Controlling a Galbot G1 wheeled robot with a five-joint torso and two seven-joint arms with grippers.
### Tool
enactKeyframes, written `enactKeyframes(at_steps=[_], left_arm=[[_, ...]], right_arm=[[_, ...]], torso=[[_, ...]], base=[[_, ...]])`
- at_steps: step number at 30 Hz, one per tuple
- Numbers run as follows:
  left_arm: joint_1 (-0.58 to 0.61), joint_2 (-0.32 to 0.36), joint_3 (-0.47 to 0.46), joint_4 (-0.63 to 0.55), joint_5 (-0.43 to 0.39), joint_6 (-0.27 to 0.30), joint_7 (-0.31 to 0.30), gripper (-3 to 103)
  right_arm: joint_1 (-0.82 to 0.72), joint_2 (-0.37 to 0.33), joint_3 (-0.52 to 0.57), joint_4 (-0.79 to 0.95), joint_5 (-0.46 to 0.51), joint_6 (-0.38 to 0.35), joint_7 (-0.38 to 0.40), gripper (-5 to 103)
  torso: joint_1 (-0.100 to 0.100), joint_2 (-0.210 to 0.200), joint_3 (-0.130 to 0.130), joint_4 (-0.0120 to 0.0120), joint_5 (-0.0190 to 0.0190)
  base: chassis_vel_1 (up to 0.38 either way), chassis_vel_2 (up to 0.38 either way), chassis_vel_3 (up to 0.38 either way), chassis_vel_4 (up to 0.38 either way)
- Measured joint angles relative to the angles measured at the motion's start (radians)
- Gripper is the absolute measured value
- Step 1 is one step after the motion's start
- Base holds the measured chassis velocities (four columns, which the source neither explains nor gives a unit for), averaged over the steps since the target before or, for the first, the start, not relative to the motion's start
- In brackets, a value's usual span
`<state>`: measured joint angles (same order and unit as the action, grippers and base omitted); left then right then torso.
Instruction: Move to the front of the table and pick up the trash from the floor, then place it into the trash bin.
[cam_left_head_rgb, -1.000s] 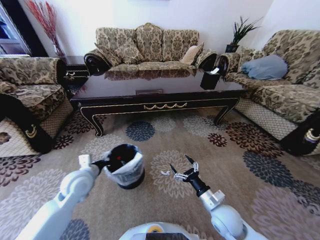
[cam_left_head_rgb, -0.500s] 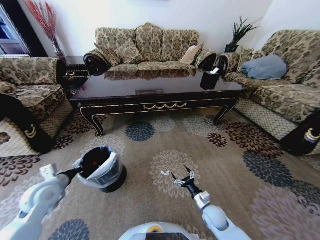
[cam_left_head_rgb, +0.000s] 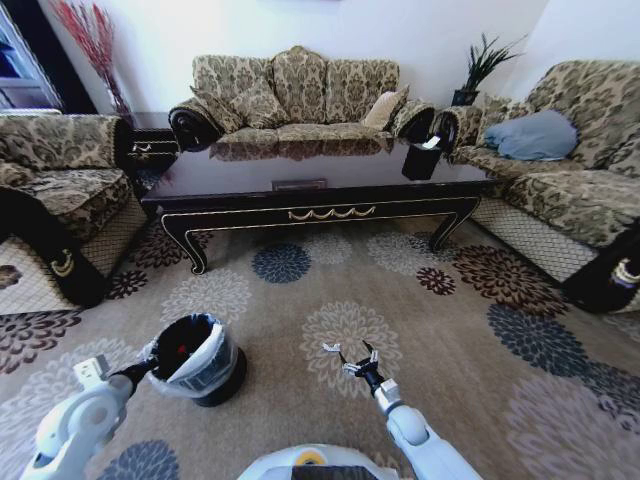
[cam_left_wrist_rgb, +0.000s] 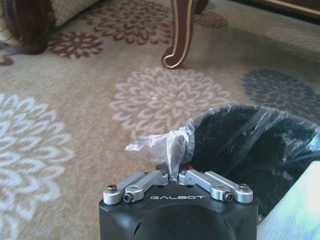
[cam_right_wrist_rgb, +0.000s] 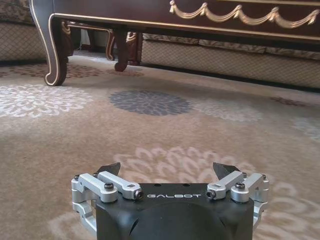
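Room: patterned floral carpet (cam_left_head_rgb: 330, 280) before the coffee table (cam_left_head_rgb: 310, 185), sofas on three sides.
Left jaws (cam_left_wrist_rgb: 176, 176): clenched on a twist of the translucent liner (cam_left_wrist_rgb: 165, 145) at the rim of the trash bin (cam_left_head_rgb: 195, 358); the bin's mouth lies just beyond them and looks tilted their way.
Right jaws (cam_left_head_rgb: 357, 362): released, spread wide, low over the carpet in front of the coffee table.
Trash: a small white paper piece (cam_left_head_rgb: 330, 347) lies on the carpet just beside the right jaws, toward the bin side; I cannot make out any other litter.
Step in hand: I judge it to be the pick of the paper.
Method: I would centre the spread jaws over the paper, descend square to the carpet, and clench only when the paper sits between them; flat paper may slip.
Bin: I would keep it steady, mouth within reach.
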<state>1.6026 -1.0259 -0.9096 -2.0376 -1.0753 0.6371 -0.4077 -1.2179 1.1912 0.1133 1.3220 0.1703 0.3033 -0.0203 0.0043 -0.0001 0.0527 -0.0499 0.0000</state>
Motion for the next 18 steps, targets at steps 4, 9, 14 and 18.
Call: enactKeyframes(at_steps=[4, 9, 14, 18], left_arm=[[-0.012, 0.023, 0.027, -0.018, 0.001, 0.004, -0.009, 4], [-0.013, 0.021, 0.04, -0.052, -0.004, 0.019, -0.025, 4], [0.007, 0.022, 0.029, -0.08, -0.016, 0.025, -0.03, 4], [0.017, 0.02, 0.022, -0.103, -0.024, 0.03, -0.036, 4]], right_arm=[[0.064, 0.021, -0.036, -0.061, -0.005, 0.003, -0.01, 100], [0.13, 0.056, -0.066, -0.157, 0.012, 0.008, -0.024, 100], [0.158, 0.072, -0.077, -0.236, 0.063, 0.009, -0.04, 100], [0.173, 0.079, -0.073, -0.278, 0.071, 0.018, -0.049, 100]], torso=[[0.0, 0.0, 0.0, -0.0004, -0.0001], [0.0, 0.0, 0.0, 0.0002, 0.0], [0.0, 0.0, 0.0, -0.0001, -0.0001], [0.0, 0.0, 0.0, 0.0001, 0.0]], base=[[0.0, 0.0, 0.0, 0.0], [0.0, 0.0, 0.0, 0.0], [0.0, 0.0, 0.0, 0.0], [0.0, 0.0, 0.0, 0.0]])
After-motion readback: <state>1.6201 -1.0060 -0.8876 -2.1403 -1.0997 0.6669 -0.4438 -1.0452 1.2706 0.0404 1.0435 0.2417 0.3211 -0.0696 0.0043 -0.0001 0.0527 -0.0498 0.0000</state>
